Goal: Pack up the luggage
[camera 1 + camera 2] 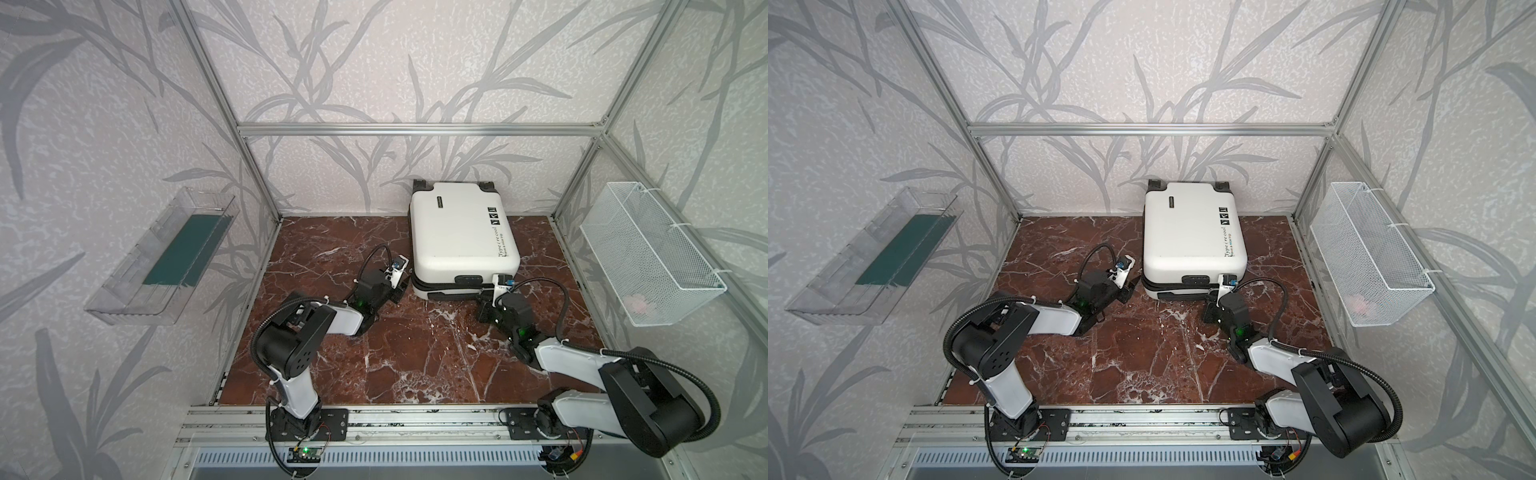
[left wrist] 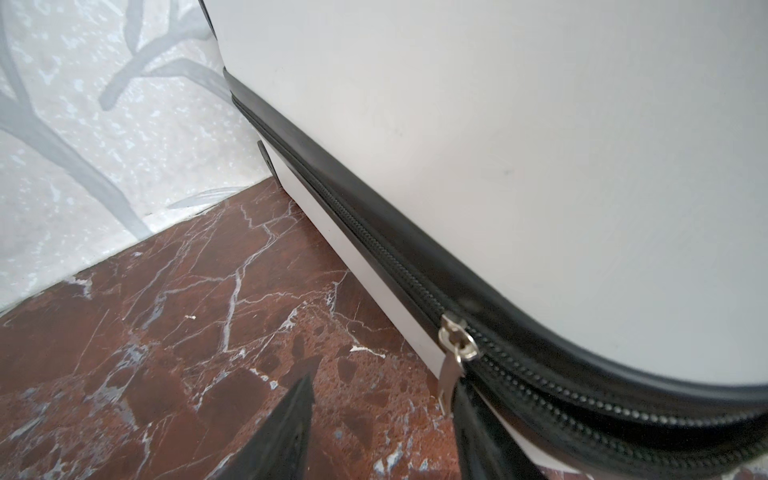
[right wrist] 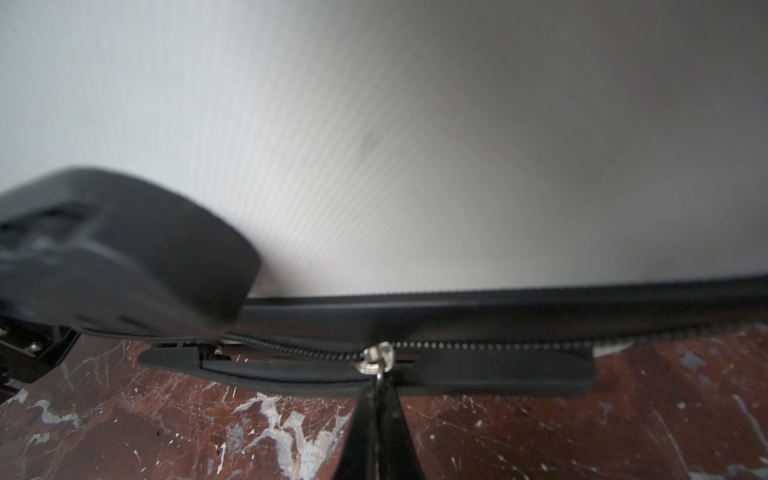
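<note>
The luggage (image 1: 461,237) (image 1: 1192,237), a white hard-shell suitcase, lies flat and closed at the back middle of the table, its wheels toward the back wall. My left gripper (image 1: 400,290) (image 2: 386,432) sits at its front left corner, open. A silver zipper pull (image 2: 451,365) hangs just inside one of its fingers (image 2: 486,436). My right gripper (image 1: 484,300) (image 3: 379,388) is at the front edge, shut on the pull tab of a second zipper slider (image 3: 377,357). The tab itself is mostly hidden between the fingers.
A clear plastic tray (image 1: 162,257) with a green pad hangs on the left wall. On the right wall hangs a white wire-mesh basket (image 1: 648,257) with something pink inside. The marble tabletop (image 1: 395,353) spreads in front of the luggage.
</note>
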`<state>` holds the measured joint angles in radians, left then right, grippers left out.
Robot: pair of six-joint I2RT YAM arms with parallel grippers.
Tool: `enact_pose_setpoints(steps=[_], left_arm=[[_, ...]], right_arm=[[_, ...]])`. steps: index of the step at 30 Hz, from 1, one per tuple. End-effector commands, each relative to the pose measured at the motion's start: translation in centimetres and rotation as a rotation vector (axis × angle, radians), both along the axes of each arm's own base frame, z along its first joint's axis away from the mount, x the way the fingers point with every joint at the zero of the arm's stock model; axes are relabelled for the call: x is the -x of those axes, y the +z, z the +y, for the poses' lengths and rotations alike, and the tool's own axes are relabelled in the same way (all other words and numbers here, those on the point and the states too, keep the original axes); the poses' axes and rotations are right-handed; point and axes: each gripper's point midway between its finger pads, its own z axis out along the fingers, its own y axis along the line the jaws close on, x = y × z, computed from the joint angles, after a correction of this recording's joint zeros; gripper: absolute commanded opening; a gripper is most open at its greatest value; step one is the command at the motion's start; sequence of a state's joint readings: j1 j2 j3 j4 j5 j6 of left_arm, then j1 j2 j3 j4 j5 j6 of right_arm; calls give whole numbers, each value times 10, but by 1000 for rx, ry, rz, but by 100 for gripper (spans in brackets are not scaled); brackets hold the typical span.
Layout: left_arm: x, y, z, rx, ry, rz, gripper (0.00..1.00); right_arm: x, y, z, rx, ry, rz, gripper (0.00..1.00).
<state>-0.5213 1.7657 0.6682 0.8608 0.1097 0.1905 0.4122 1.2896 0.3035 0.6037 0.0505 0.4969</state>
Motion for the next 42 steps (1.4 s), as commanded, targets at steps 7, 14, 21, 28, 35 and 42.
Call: enact_pose_setpoints(steps=[7, 14, 21, 28, 35, 42], left_arm=[[-1, 6, -14, -57, -95, -70, 48], [-6, 5, -21, -78, -125, -70, 44], [-10, 13, -26, -86, -142, -88, 37], [-10, 18, -28, -101, -161, -95, 31], [-8, 21, -29, -111, -174, -90, 24], [-3, 25, -29, -125, -190, -80, 12]], right_arm=[[13, -26, -10, 49, -11, 88, 0], [14, -26, -10, 50, -9, 91, 0], [13, -26, -9, 50, -5, 90, 0], [13, -27, -9, 52, -3, 93, 0], [13, -27, -8, 51, 0, 94, 0], [14, -27, -7, 50, 7, 93, 0]])
